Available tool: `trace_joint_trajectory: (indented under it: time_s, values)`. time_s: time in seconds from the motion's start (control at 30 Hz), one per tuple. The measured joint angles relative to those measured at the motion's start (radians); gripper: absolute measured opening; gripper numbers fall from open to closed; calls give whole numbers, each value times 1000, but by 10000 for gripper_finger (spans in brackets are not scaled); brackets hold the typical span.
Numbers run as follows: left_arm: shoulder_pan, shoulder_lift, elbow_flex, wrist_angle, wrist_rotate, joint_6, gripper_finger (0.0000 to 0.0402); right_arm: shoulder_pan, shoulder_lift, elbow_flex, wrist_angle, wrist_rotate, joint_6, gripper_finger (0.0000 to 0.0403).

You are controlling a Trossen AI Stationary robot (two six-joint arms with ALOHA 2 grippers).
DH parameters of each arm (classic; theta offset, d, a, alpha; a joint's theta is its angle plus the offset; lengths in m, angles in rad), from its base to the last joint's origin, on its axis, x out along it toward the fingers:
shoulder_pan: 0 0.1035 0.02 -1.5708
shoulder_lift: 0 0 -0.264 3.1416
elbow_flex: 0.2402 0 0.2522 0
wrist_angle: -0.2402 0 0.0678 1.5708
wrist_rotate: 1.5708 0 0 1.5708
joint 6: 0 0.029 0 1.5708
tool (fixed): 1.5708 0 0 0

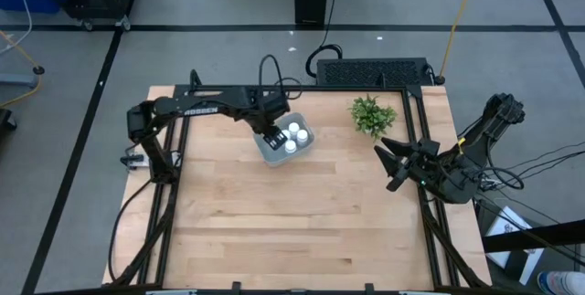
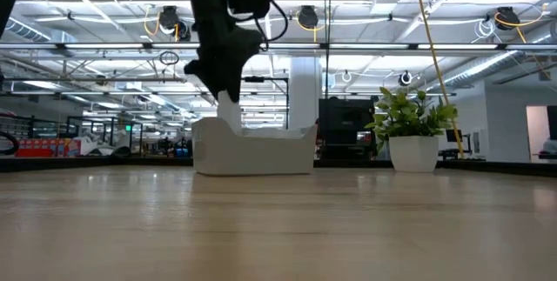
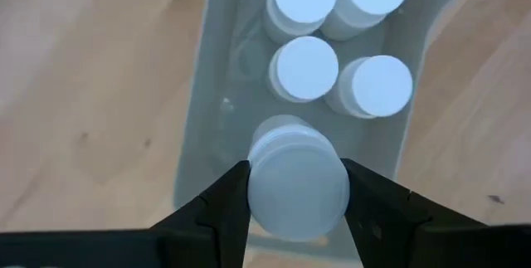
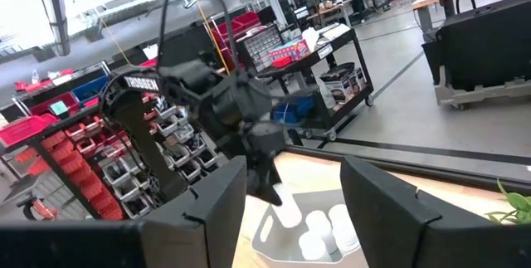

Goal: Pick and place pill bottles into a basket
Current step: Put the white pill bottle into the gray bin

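The pale blue-grey basket stands at the far middle of the table, with several white pill bottles upright inside it. My left gripper hangs over the basket's end, pointing down, shut on one more pill bottle. In the low view this gripper ends above the basket's wall. My right gripper waits at the table's right edge, held level and open, with nothing between its fingers. My left gripper pinches the pill bottle by two opposite sides just under its cap, between its two fingers. The fingers come from above, pointing down. The bottle stays nearly upright, cap up, inside the basket's end; whether its bottom rests on the basket's floor cannot be told.
A small green plant in a white pot stands right of the basket near the far edge. The bare wooden tabletop stretches from the basket to the near edge. A black frame borders the table.
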Motion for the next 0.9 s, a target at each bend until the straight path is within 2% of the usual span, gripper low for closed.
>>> trace_joint_trajectory:
  time_s: [0.17,0.3,0.47,0.77,0.9]
  values:
    - [-2,-40,-113,131,25,-38,166,0,-1,0,0,3,5,192]
    - [-3,-25,-175,147,23,-67,166,-12,-1,0,1,0,21,192]
    - [-12,-20,-259,240,18,-127,181,-25,-1,0,1,-2,54,192]
    - [-45,-21,-262,316,15,-136,166,-25,-1,0,1,-3,59,192]
    - [-45,-21,-262,307,15,-132,205,-25,-1,0,1,-3,59,192]
